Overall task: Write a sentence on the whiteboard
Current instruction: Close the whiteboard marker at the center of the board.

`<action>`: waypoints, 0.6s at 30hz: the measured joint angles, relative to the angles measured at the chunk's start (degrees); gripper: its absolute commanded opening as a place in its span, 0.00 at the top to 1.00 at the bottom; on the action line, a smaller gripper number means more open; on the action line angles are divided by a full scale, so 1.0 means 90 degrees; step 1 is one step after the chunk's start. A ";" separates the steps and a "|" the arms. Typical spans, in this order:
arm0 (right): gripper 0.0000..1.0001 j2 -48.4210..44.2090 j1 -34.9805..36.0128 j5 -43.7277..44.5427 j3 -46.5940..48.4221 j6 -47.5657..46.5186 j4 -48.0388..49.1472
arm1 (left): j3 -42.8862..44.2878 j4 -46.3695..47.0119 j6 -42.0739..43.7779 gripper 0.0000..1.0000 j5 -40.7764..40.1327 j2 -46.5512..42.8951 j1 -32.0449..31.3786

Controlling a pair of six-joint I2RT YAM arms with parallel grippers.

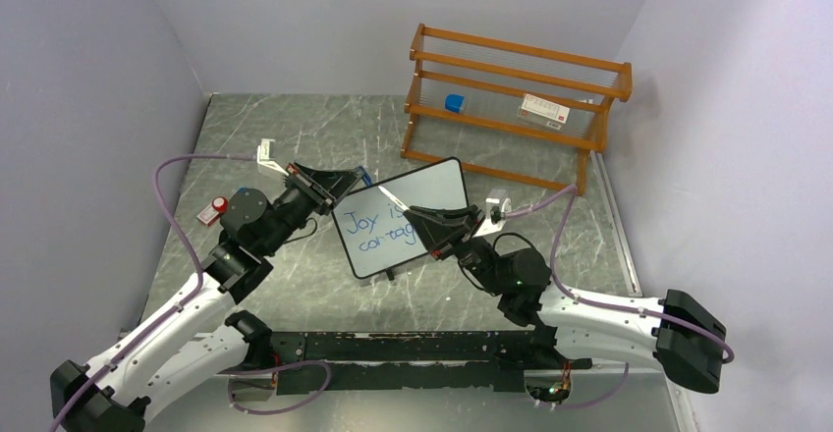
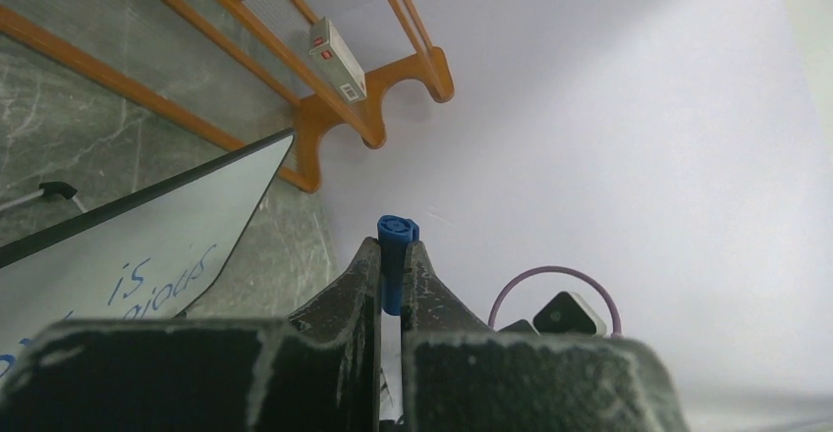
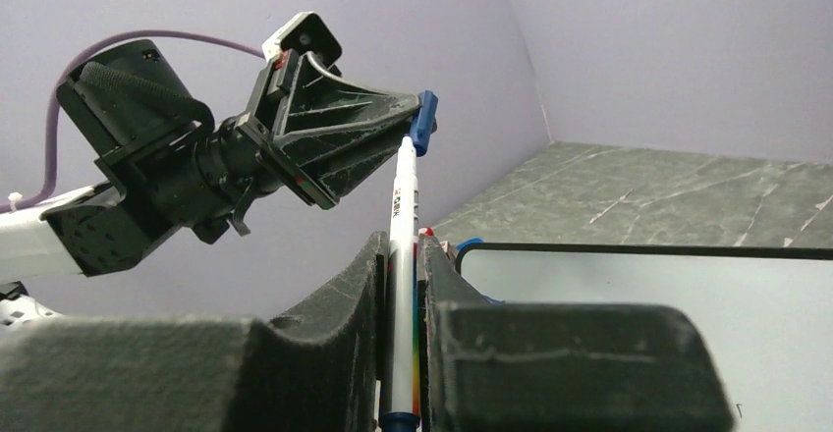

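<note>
Two lines of blue writing, the sentence (image 1: 376, 234), sit on the whiteboard (image 1: 437, 179) at the centre of the top view, their end hidden behind the right tool (image 1: 413, 214). Writing looks finished, with only capping left. Both arms reach inward over the board: the left tool (image 2: 393, 255) pinches the blue cap (image 2: 397, 241), and the right one pinches the marker (image 3: 401, 206), whose tip points at that cap.
</note>
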 measured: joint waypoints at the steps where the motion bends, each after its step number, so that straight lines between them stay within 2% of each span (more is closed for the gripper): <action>1: 1.00 0.0007 0.0015 0.0019 0.0000 0.0002 0.0022 | -0.0012 0.0041 -0.0041 0.95 -0.0114 0.0017 -0.0049; 9: 1.00 0.0104 0.0058 0.0114 -0.0002 0.0017 0.0141 | -0.0029 0.0197 -0.0214 0.95 -0.0617 0.0053 -0.0306; 18: 1.00 0.0189 0.0058 0.0146 -0.0002 0.0015 0.0165 | -0.0032 0.0289 -0.0352 0.95 -0.0729 0.0129 -0.0423</action>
